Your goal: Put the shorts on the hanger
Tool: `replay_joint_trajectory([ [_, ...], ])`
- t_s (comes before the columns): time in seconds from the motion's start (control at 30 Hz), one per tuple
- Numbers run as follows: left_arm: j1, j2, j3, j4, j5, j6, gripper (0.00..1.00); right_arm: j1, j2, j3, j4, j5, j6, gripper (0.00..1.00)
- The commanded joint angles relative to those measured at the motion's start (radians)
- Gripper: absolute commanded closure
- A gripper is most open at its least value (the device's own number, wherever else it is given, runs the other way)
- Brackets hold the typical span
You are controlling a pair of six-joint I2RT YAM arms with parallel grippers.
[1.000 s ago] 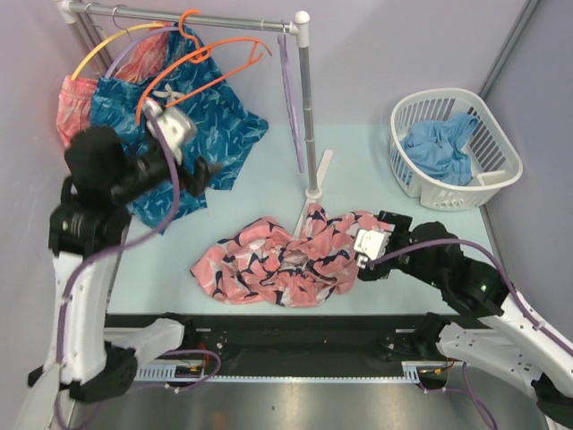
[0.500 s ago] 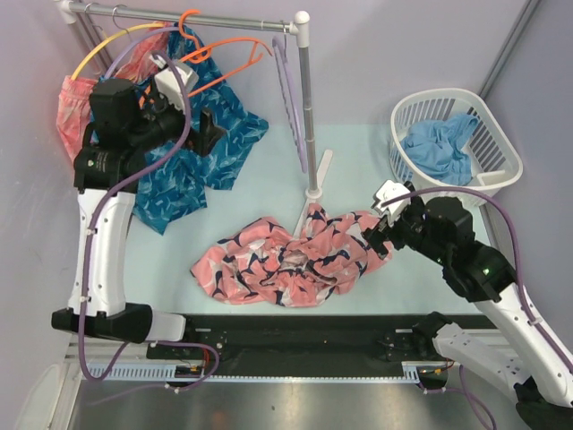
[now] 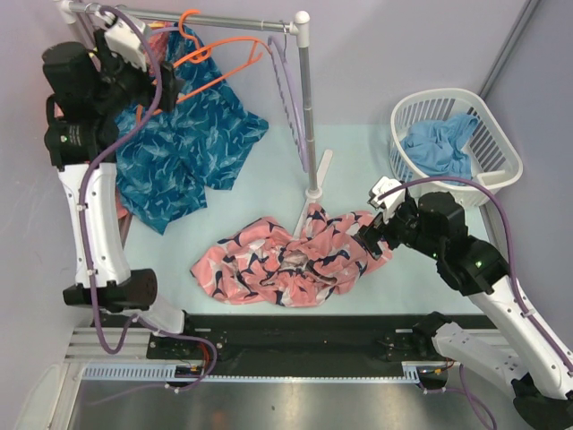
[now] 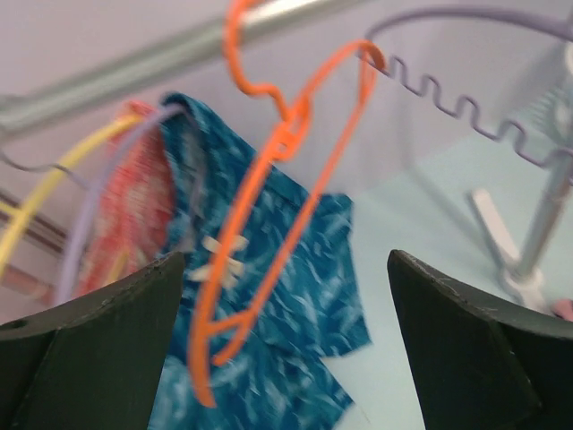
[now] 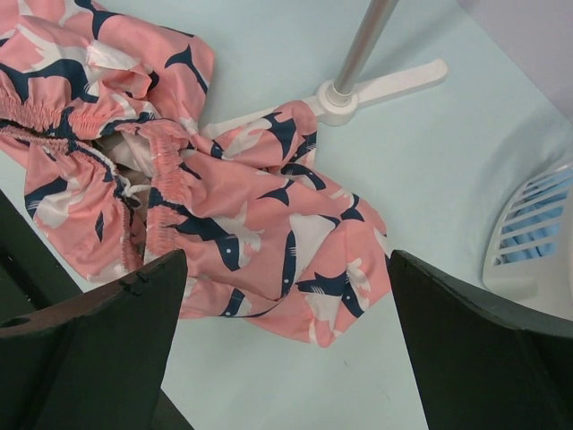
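Quick look at where this is: the left gripper [image 4: 286, 260] is up by the rail [image 4: 134, 67], jaws spread wide and holding nothing; the orange hanger [image 4: 286, 134] hangs right ahead of it, framed between the two fingers but not touched by either, hook over the rail; I'd guess the arm is lined up like that so the hanger can be grabbed and lifted off. Behind the hanger from that gripper's side are the teal shorts [image 4: 304, 269] on a lavender hanger [image 4: 116, 197], with a yellow hanger [image 4: 45, 188] further off to its left, so there's some clutter to avoid snagging. The right gripper [image 5: 288, 255] is also wide open and empty; it hovers above the pink shorts [image 5: 269, 206], which lie in a rumpled heap on the table [image 5: 448, 161] straight below and a bit ahead of its fingertips, one corner of the fabric lying against the rack's foot [image 5: 376, 90]; the elastic waistband is bunched up off to that gripper's left. The basket [image 5: 528, 242] sits off to its right, well clear. So neither task item is in a grip; my read is that it's the very start of the pick-ups, and the tricky bit will be getting a clean hold on the waistband and not a random fold.
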Motion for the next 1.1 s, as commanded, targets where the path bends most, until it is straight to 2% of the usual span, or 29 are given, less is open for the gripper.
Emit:
replay_joint_trajectory([
  [0.0, 0.045, 0.076, 0.155, 0.045, -0.011, 0.015, 0.01, -0.006, 0.002, 0.034, 0.030, -0.025, 0.018, 0.00],
  [0.17, 0.054, 0.134, 0.138, 0.003, -0.022, 0.118, 0.02, -0.014, -0.001, 0.036, 0.027, -0.028, 0.019, 0.00],
  [0.37, 0.084, 0.174, 0.056, 0.046, 0.007, 0.131, 0.02, -0.014, -0.001, 0.034, 0.013, -0.033, 0.004, 0.00],
  [0.53, 0.085, 0.202, 0.053, -0.005, 0.073, 0.131, 0.08, -0.018, -0.013, 0.036, 0.012, -0.017, 0.010, 0.00],
  [0.57, 0.085, 0.194, 0.043, -0.008, 0.087, 0.130, 0.12, -0.024, -0.019, 0.038, 0.015, -0.017, 0.048, 0.00],
  [0.67, 0.085, 0.154, -0.036, 0.007, 0.151, 0.106, 0.32, -0.064, -0.022, 0.074, 0.032, -0.040, 0.134, 0.00],
  [0.77, 0.085, 0.119, -0.075, 0.029, 0.165, 0.089, 0.45, -0.092, -0.016, 0.108, 0.047, -0.071, 0.192, 0.00],
  [0.8, 0.085, 0.113, -0.075, 0.029, 0.165, 0.075, 0.53, -0.098, -0.006, 0.129, 0.050, -0.079, 0.205, 0.00],
  [0.87, 0.085, 0.099, -0.072, 0.032, 0.162, 0.064, 0.60, -0.113, 0.004, 0.149, 0.047, -0.086, 0.223, 0.00],
  [0.9, 0.085, 0.094, -0.073, 0.044, 0.147, 0.046, 0.70, -0.115, 0.014, 0.166, 0.044, -0.086, 0.223, 0.00],
  [1.07, 0.085, 0.051, -0.073, 0.090, 0.110, -0.014, 0.93, -0.116, 0.027, 0.185, 0.048, -0.077, 0.214, 0.00],
])
